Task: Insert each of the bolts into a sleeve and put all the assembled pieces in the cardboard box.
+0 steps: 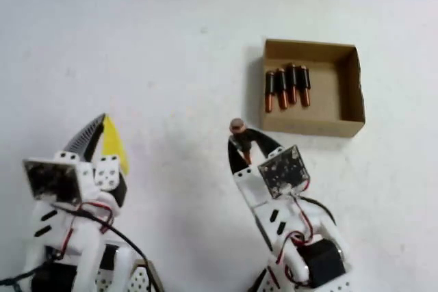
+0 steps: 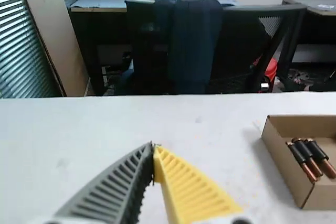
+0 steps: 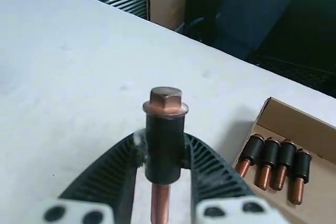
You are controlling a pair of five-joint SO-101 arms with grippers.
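Observation:
My right gripper [image 3: 164,157] is shut on an assembled piece [image 3: 164,135]: a copper bolt through a black sleeve, held upright with the hex head on top. In the high view that gripper [image 1: 243,147] holds the piece [image 1: 237,130] just left of the cardboard box [image 1: 348,90], near its front corner. Several assembled pieces [image 1: 287,87] lie side by side in the box, also seen from the right wrist [image 3: 274,167] and the left wrist [image 2: 310,159]. My left gripper [image 2: 153,153] is shut with nothing in it, grey and yellow fingers together, low at the table's left [image 1: 102,128].
The white table [image 1: 157,66] stretches bare to the left and behind the box. Beyond the far edge stand dark chairs [image 2: 210,45] and a desk. Window blinds [image 2: 21,40] show at the left.

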